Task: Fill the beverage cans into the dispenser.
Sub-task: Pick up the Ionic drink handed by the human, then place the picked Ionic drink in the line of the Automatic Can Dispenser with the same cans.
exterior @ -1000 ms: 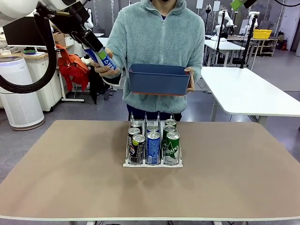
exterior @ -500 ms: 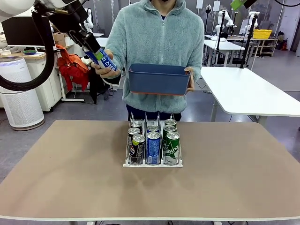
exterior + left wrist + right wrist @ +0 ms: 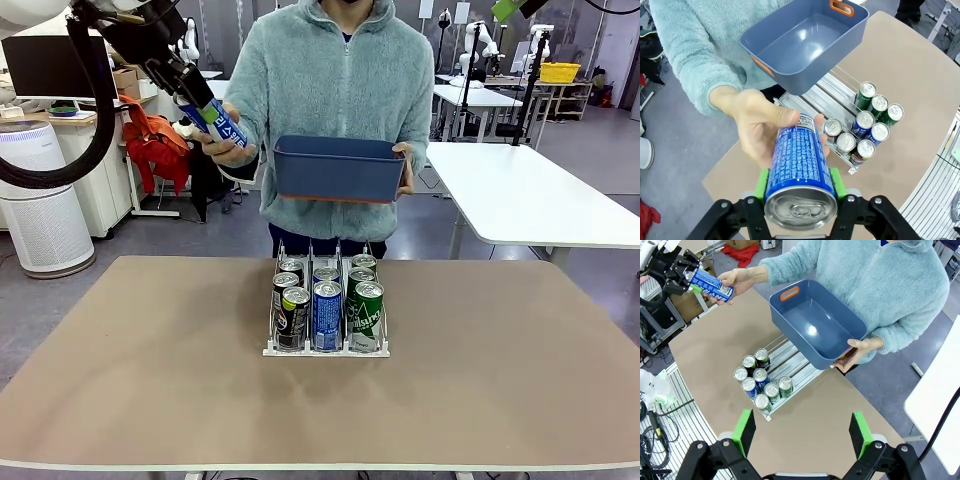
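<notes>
Green pads of the left gripper (image 3: 799, 186) are clamped on the near end of a blue beverage can (image 3: 800, 160) with white lettering, held high at the far left above and beyond the table (image 3: 150, 380) while the person's hand (image 3: 760, 125) still cups the can's far end from below. The right gripper (image 3: 802, 432) hangs high over the table with its jaws wide apart and nothing between them. Judging by this handover, the grip looks square across the can's body, and the step will go best if the arm waits for the hand to let go before drawing the can clear, then brings it round to the dispenser (image 3: 326, 348) without tipping it against the wire. That rack stands at the middle of the table, its three lanes already carrying cans toward the near end: black-and-green cans (image 3: 291, 318) in the left lane, blue ones (image 3: 327, 314) in the middle, green ones (image 3: 366, 316) on the right, with open lane behind them at the far end. The middle lane would seem the fitting place for this can. In the way is the dark blue bin (image 3: 338, 168), which the person's other hand (image 3: 405, 170) holds level just above and behind the rack; a low approach from the far side could strike it.
</notes>
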Controlling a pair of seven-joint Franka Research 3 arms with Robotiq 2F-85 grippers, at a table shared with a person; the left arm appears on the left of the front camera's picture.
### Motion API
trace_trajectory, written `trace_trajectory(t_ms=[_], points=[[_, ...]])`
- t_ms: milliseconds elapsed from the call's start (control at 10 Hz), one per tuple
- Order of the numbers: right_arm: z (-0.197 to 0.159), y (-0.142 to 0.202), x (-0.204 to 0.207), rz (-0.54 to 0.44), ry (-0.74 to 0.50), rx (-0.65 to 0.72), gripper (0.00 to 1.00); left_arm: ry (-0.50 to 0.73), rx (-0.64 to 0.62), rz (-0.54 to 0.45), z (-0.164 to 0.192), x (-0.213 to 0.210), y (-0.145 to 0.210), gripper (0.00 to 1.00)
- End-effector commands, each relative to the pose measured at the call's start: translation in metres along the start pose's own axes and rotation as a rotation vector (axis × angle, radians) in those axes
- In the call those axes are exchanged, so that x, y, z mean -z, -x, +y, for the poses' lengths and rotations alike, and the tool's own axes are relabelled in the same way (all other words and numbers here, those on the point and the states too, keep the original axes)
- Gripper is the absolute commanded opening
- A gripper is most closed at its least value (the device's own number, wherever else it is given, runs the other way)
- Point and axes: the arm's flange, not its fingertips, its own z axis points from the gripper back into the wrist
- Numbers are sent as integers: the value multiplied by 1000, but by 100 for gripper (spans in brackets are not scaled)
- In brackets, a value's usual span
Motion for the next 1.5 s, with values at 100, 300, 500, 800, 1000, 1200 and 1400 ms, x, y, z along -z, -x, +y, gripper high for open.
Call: trace_trajectory(t_ms=[100, 300, 500, 800, 1000, 1200, 1400], points=[[0, 2, 0, 6, -6, 2, 100, 16, 25, -27, -2, -4, -1, 0], [0, 2, 0, 6, -6, 2, 100, -2, 2, -2, 0, -1, 0, 0], [0, 2, 0, 6, -6, 2, 100, -2, 2, -2, 0, -1, 0, 0], [0, 2, 0, 6, -6, 2, 100, -2, 2, -2, 0, -1, 0, 0], [0, 2, 0, 6, -6, 2, 100, -2, 2, -2, 0, -1, 0, 0], [0, 2, 0, 6, -6, 2, 100, -2, 2, -2, 0, -1, 0, 0], [0, 2, 0, 6, -6, 2, 100, -2, 2, -2, 0, -1, 0, 0]])
